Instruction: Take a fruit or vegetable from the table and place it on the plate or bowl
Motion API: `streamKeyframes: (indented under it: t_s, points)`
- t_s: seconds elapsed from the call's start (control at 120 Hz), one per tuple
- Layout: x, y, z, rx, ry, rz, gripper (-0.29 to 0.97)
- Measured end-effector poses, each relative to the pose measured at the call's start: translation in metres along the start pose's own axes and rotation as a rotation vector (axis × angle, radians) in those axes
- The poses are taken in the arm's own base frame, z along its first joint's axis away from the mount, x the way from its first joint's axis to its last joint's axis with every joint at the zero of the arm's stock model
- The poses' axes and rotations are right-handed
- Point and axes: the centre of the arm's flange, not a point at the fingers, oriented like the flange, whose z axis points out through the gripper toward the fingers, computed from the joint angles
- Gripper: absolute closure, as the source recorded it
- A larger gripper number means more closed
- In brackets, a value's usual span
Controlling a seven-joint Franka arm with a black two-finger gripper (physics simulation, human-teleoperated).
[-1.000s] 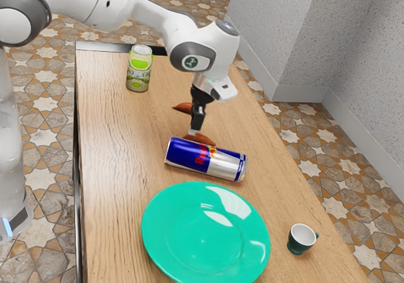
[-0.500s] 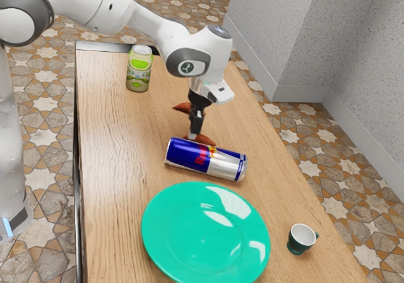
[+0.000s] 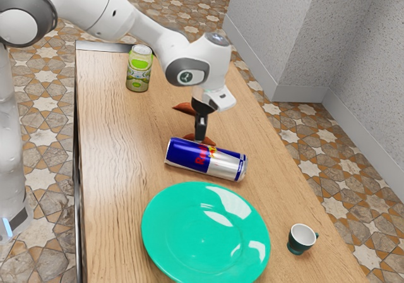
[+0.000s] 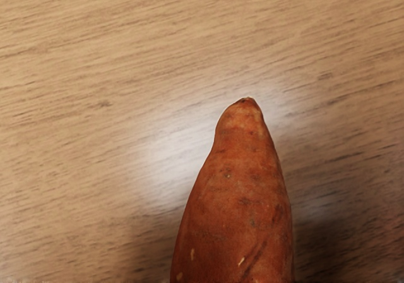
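The arm [image 3: 120, 18] was seen entering from the exterior view's upper left and bent downward at the wrist, so that the hand was pointed nearly straight down at the desk [image 3: 113, 156], just behind the blue can [image 3: 205, 158] as that view is seen. The claw [image 3: 201, 130] was lowered right over the sweet potato [image 3: 184, 107], its dark tip set against the middle of the vegetable. Whether the claw was spread or pinched onto the sweet potato could not be told from the exterior view.

The sweet potato was found on the desk just beyond the blue can. Its long axis was laid roughly along the can's upper side, and the brown end farther toward the exterior view's upper left was that of a second sweet potato. In the wrist view the sweet potato [image 4: 237, 213] was seen directly under the hand, narrowing to a tapered tip directed away from the camera, over the pale wood grain of the desk [image 4: 95, 74].

The blue can was laid on its side. The green plate [image 3: 205, 232] was placed just in front of the blue can, apart from the sweet potato.
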Motion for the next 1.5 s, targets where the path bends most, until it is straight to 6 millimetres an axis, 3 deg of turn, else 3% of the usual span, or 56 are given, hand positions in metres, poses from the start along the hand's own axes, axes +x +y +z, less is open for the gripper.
streamKeyframes:
  t_s: [0.325, 0.575, 0.667, 0.733, 0.8, 0.867, 0.95, 1.025, 1.158, 1.325, 1.5]
  points:
    - [-0.009, -0.006, 0.006, -0.011, -0.003, -0.021, 0.01]
    - [-0.008, -0.005, 0.006, -0.012, -0.001, -0.016, 0.44]
    - [-0.009, -0.005, 0.003, -0.008, 0.003, -0.017, 0.49]
    - [-0.011, -0.004, -0.017, 0.007, 0.027, -0.016, 0.51]
    - [-0.012, 0.001, -0.051, 0.03, 0.062, -0.009, 0.51]
    - [-0.001, 0.008, -0.091, 0.056, 0.088, 0.015, 0.51]
    - [0.022, 0.035, -0.146, 0.106, 0.101, 0.081, 0.5]
    - [0.043, 0.071, -0.164, 0.13, 0.075, 0.15, 0.5]
    - [0.061, 0.136, -0.165, 0.135, 0.01, 0.258, 0.52]
    - [0.051, 0.181, -0.165, 0.165, -0.063, 0.32, 0.52]
    - [0.035, 0.268, -0.162, 0.175, -0.105, 0.464, 0.52]
